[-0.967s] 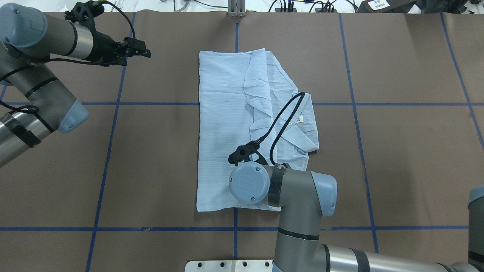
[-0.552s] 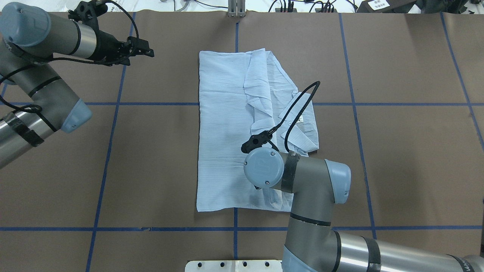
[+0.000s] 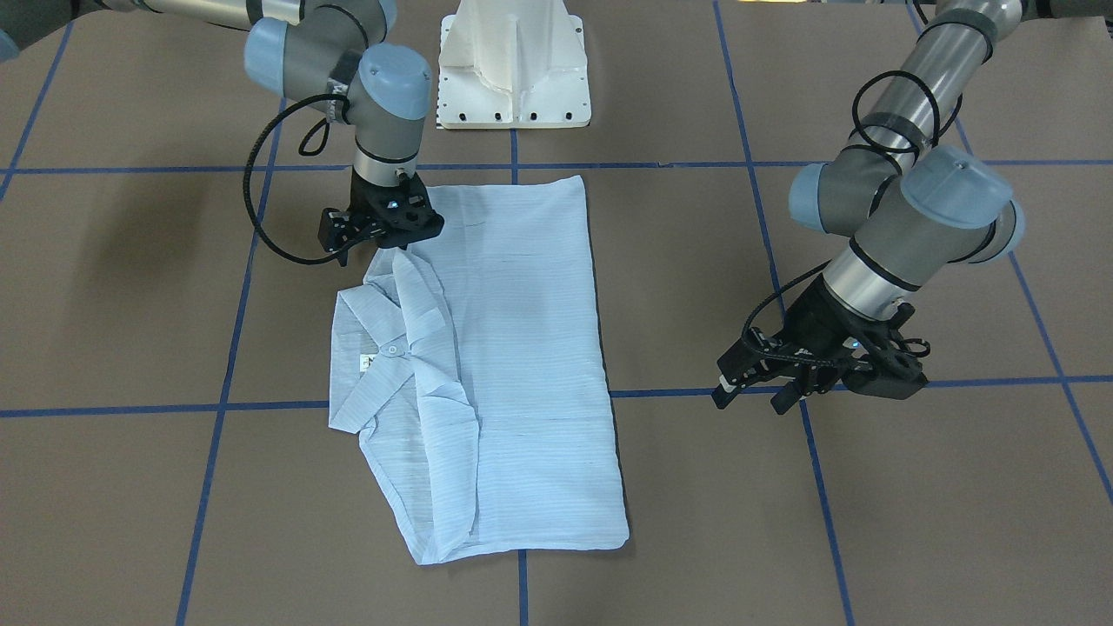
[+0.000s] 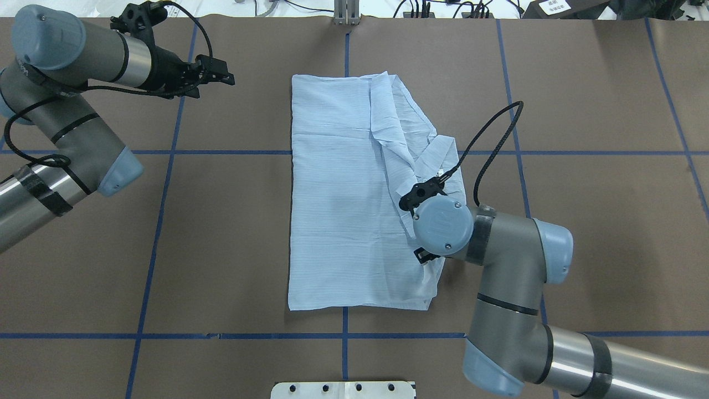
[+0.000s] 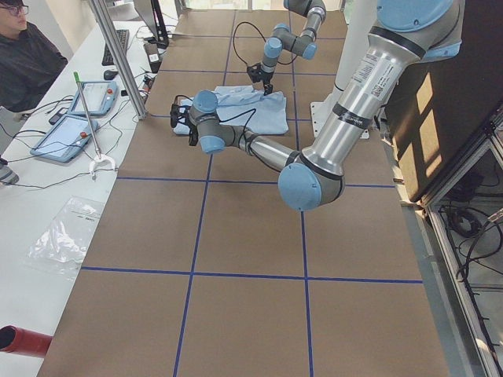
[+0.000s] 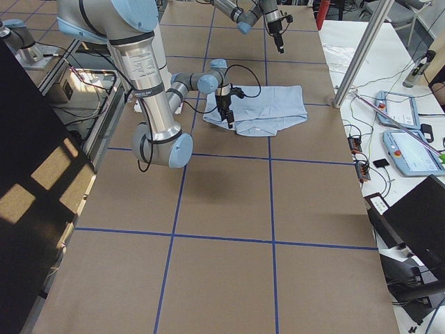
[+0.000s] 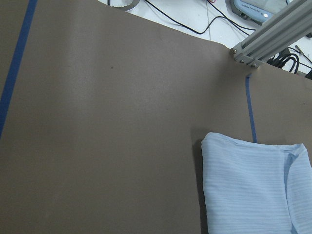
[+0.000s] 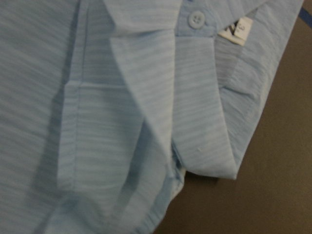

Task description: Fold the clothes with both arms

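Shirt (image 4: 338, 210) lay folded on the surface (image 4: 581, 221); seen overhead, right fingers (image 3: 389, 243) hovered open low by its 4 o'clock edge. Left fingers (image 4: 221, 77), apart and empty, hovered off its 10 o'clock.

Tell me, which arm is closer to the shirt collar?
Right. The right end effector is over the shirt near the collar; the left end effector hangs clear of it.

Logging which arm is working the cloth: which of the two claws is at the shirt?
The right claw, low at the collar-side corner of the shirt. The left claw hangs over the table, apart from the cloth.
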{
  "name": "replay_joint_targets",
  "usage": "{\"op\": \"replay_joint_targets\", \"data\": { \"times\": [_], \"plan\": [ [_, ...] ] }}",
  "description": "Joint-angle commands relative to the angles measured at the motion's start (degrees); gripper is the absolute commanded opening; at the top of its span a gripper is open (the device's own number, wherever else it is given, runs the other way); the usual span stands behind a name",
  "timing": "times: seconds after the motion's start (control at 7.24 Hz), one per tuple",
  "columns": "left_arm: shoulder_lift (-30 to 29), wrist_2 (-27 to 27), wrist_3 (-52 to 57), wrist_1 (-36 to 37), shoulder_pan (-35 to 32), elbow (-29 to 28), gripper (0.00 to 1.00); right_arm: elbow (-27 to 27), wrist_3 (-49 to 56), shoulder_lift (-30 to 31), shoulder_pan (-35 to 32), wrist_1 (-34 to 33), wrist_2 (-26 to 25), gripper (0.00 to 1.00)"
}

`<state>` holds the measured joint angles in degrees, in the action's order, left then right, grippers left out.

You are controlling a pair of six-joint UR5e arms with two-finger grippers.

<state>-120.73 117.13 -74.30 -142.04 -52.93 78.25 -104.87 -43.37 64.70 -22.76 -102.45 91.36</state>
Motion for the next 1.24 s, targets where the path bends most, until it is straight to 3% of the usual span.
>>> {"op": "replay_joint_targets", "data": {
  "times": [0.0, 0.14, 0.41, 0.69, 0.83, 1.1],
  "plan": [
    [-0.4, -0.5, -0.6, 0.0, 0.2, 0.0, 1.00, -5.2, 0.7, 6.0, -1.6, 0.1, 0.7, 1.00],
    [-0.4, -0.5, -0.6, 0.0, 0.2, 0.0, 1.00, -5.5, 2.0, 5.3, -3.3, 0.2, 1.4, 1.00],
    [-0.3, -0.4, -0.5, 0.1, 0.2, 0.0, 1.00, -2.4, 2.1, -2.7, -5.2, 0.7, 1.5, 1.00],
    [-0.3, -0.4, -0.3, -0.3, 0.2, -1.0, 1.00, 8.9, 3.2, -11.6, -8.3, 9.1, 1.5, 1.00],
    [-0.3, -0.4, -0.4, -0.3, 0.2, -0.9, 1.00, 14.5, 4.3, -12.2, -8.3, 14.6, 1.4, 1.00],
    [-0.2, -0.4, -0.4, -0.5, 0.3, -1.0, 1.00, 16.3, 7.4, -12.1, -9.1, 15.0, 1.2, 1.00]
  ]
}}
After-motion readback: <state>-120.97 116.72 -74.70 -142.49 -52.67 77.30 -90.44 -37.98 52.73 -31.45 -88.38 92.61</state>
